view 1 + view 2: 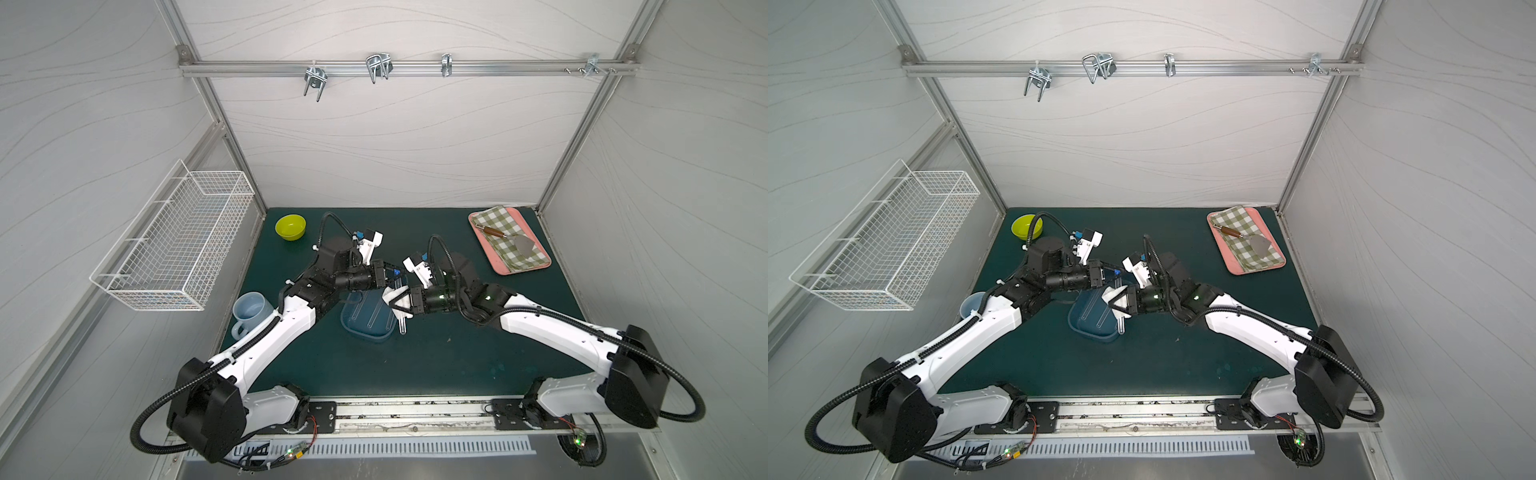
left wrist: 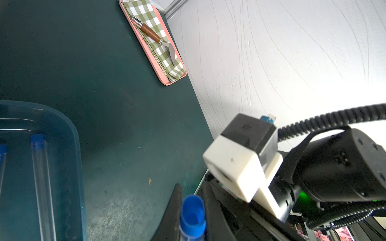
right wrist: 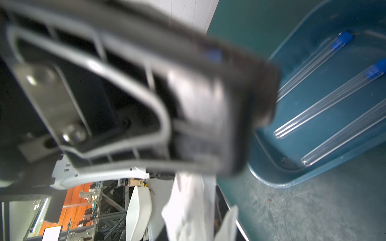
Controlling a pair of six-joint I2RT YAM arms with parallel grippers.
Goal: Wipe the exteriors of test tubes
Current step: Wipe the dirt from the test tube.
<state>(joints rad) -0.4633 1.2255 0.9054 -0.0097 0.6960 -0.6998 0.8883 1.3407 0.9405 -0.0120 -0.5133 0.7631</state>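
Left fingers (image 2: 173, 210) grip clear blue-capped test tube (image 1: 402, 324). Right fingers (image 1: 1119, 299) pinch white cloth (image 1: 390, 294) around it, over blue plastic tray (image 1: 365, 336).

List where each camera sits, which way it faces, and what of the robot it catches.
Top views: high above the robot's base, facing down onto the dark green mat; both arms, left hand and right hand show.
Left wrist: on the left arm, looking along its hand at the blue-capped clear test tube; the right arm's wrist camera shows.
Right wrist: on the right arm, facing the left hand, blurred, and the white cloth.
Shared: both wrist views show the translucent blue tray with loose tubes.
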